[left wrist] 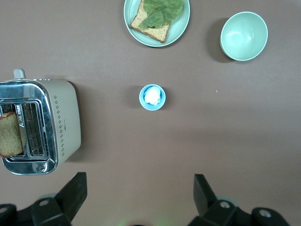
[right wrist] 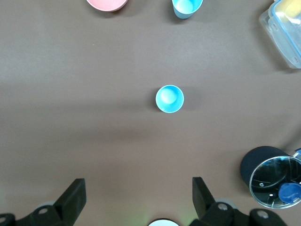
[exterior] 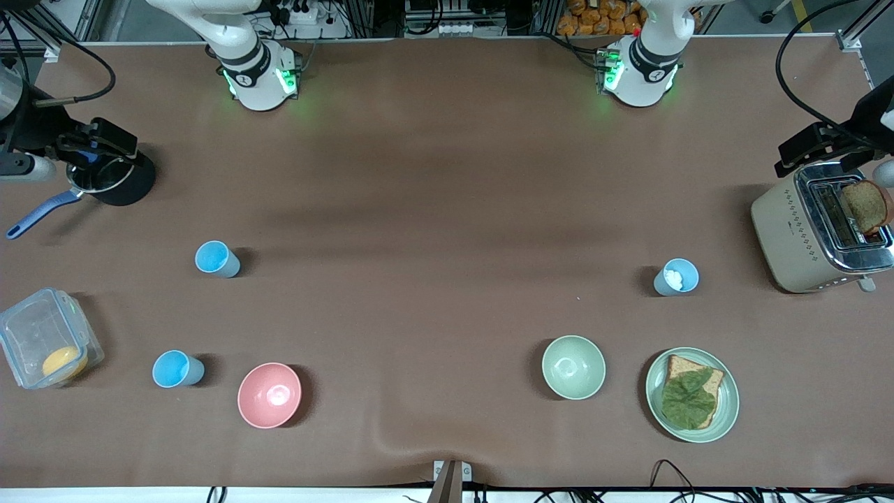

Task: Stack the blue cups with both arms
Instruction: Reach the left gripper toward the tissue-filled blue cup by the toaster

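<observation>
Three light-blue cups stand upright and apart on the brown table. Toward the right arm's end are a bright blue cup (exterior: 217, 259) and another blue cup (exterior: 178, 369) nearer the front camera. The first shows in the right wrist view (right wrist: 169, 99), the second at that view's edge (right wrist: 187, 7). Toward the left arm's end a greyer blue cup (exterior: 676, 277) holds something white; it also shows in the left wrist view (left wrist: 152, 97). My left gripper (left wrist: 139, 193) and right gripper (right wrist: 138, 197) are open, empty, high over bare table. Both show in the front view.
A pink bowl (exterior: 269, 395), a clear container (exterior: 45, 347) and a black pot (exterior: 115, 178) with a blue handle lie toward the right arm's end. A green bowl (exterior: 573, 367), a plate (exterior: 726, 409) with bread and lettuce, and a toaster (exterior: 803, 234) holding toast lie toward the left arm's end.
</observation>
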Controlling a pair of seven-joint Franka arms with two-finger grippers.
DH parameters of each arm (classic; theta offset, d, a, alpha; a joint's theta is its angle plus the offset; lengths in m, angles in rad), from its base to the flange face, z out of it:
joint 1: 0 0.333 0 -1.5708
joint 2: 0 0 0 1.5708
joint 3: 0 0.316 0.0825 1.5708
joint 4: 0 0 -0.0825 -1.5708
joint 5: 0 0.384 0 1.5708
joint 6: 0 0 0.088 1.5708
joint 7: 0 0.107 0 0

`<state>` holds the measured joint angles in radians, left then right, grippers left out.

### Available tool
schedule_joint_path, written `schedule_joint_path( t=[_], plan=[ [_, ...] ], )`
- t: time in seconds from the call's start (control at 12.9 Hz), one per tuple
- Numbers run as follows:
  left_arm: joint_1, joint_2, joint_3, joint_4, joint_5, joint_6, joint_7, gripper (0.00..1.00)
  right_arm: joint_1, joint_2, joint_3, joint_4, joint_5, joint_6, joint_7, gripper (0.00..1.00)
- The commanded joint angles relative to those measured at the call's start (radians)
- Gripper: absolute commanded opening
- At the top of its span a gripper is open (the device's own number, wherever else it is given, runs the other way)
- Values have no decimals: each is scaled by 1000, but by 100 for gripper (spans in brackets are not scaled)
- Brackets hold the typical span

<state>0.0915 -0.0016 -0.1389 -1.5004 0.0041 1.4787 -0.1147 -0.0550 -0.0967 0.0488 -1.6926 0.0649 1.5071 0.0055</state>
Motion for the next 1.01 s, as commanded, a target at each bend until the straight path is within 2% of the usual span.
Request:
schedule_joint_path(
  t=[0.0,0.39,0.54,0.93],
  plan=[
    [-9,-25,13,-12,-4,-17,14,100,26,23,-10,30,-30,-12,2,100],
    [2,50,10,-24,4,-23,12,100,26,25,-12,28,-30,-12,-13,100],
    [23,92,8,-55,0,38,12,100,17,25,-12,27,-30,-12,-12,100],
    [56,101,8,-378,4,408,27,100,-14,38,-10,1,-28,-34,-12,100]
  ],
)
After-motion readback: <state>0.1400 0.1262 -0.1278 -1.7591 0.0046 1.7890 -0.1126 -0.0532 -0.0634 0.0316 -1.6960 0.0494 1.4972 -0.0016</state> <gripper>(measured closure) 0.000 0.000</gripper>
